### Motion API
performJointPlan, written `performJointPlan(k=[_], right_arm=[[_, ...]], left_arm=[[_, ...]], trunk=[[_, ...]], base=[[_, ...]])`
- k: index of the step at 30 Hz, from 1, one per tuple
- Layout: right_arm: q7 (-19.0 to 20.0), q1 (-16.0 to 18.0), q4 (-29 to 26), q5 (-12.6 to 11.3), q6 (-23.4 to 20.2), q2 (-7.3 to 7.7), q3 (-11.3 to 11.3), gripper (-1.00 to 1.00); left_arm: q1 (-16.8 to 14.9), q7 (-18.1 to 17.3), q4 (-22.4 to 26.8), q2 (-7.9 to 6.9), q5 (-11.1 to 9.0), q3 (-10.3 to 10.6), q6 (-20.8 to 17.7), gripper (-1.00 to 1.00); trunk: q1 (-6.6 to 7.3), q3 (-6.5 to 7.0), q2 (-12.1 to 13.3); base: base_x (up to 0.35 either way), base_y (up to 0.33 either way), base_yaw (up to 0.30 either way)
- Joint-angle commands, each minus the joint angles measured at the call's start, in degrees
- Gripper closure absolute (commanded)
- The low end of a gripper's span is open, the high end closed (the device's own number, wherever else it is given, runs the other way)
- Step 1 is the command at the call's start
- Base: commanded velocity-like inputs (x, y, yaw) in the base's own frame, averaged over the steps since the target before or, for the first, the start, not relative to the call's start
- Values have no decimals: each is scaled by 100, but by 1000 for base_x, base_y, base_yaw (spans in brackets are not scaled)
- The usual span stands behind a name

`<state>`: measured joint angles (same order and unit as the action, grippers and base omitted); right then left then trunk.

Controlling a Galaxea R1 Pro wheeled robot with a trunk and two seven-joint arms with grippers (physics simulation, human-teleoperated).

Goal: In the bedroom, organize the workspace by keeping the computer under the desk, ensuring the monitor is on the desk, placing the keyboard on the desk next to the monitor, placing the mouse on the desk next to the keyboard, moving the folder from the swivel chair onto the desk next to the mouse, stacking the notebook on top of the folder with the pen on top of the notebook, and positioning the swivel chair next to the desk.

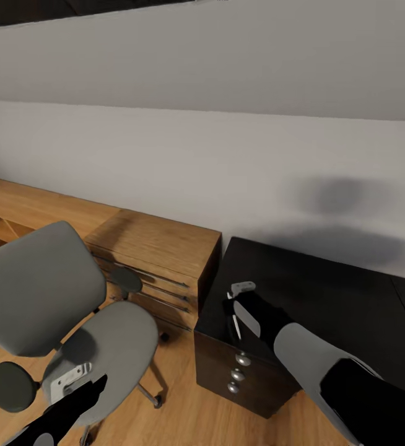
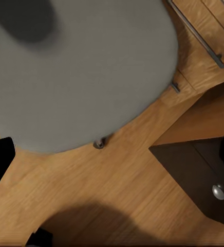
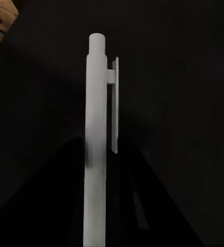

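One white pen (image 3: 97,144) sits clamped in the right gripper (image 1: 238,310) over the desk's (image 1: 326,291) left corner; a loose pinch could drop it.

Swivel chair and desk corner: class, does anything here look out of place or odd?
Nothing is spilled or damaged. The swivel chair stands turned away from the desk, its seat bare. One oddity: a white pen stands lengthwise before the right wrist camera, above the black desktop, apparently held by the right pincer.
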<state>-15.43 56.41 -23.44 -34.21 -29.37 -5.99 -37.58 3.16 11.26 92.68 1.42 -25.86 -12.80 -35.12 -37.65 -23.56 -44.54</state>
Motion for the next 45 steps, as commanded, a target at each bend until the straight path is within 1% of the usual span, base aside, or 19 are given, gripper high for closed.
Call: performJointPlan(k=[1,6,8,10,11,12,13,16,17,19,20,29,33,36,37,38,43,44,45], right_arm=[[-47,5,-55,-70,-15,20,-33,100],[-48,3,-405,-81,-29,142,36,100],[-48,2,-708,-171,-44,273,55,100],[-48,0,-951,-360,-59,391,61,100],[-65,-4,-1233,-711,-75,576,64,100],[-94,-5,-1354,-897,-79,682,62,100],[-111,-5,-1416,-986,-81,736,59,100],[-288,-10,-1833,-1419,-85,1023,58,100],[-552,-45,-2175,-1596,-83,1168,53,100],[-843,-85,-2438,-1680,-74,1239,51,100],[-1105,-171,-2657,-1730,-62,1284,55,100],[-1144,-199,-2706,-1737,-60,1293,60,100],[-1185,-203,-2832,-1771,-78,1297,62,100],[-1298,-213,-2970,-1894,-121,1330,63,100],[-1478,-225,-3097,-2086,-158,1394,57,100],[-1580,-229,-3152,-2179,-167,1417,54,100],[-1945,-256,-3437,-2380,-181,1486,57,100],[-2049,-383,-3681,-2419,-183,1570,57,100],[-2063,-437,-3778,-2421,-183,1604,57,100]], left_arm=[[0,43,10,5,-60,-3,-25,-100],[0,43,7,6,-60,3,-27,-100],[0,46,5,7,-60,5,-29,-100],[0,49,5,7,-60,5,-29,-100],[0,51,5,7,-56,8,-29,-100],[0,51,5,9,-54,10,-30,-100],[0,51,5,8,-54,11,-30,-100],[0,52,4,7,-52,13,-30,-100],[0,52,1,7,-51,14,-30,-100],[0,52,-2,7,-51,14,-30,-100],[0,52,-3,7,-51,14,-30,-100],[0,52,-14,12,-54,14,-27,-100],[0,52,-36,15,-57,14,-21,-100],[-4,54,-121,15,-59,11,-13,-100],[-7,53,-244,16,-57,8,-1,-100],[-7,52,-305,16,-55,7,8,-100],[-8,44,-580,14,-46,6,42,-100],[-9,31,-899,8,-43,5,62,-100],[-9,28,-1116,8,-41,5,117,-100]], trunk=[[22,12,37],[132,102,237],[176,138,318],[220,174,398],[242,192,438],[264,210,478],[286,228,518],[352,282,639],[374,300,679],[418,336,759],[440,357,799],[637,552,1160],[725,630,1320],[791,686,1441],[813,704,1481],[835,722,1521],[945,812,1721],[967,832,1761],[989,853,1802]], base=[[-61,0,0],[-30,0,0],[-8,0,0],[-4,0,0],[-1,0,0],[0,0,0],[0,0,0],[0,0,0],[0,0,0],[0,0,-8],[0,0,-223],[0,0,-257],[0,0,-204],[0,0,-64],[0,0,-21],[0,0,-13],[0,0,-6],[0,0,-83],[0,0,-147]])
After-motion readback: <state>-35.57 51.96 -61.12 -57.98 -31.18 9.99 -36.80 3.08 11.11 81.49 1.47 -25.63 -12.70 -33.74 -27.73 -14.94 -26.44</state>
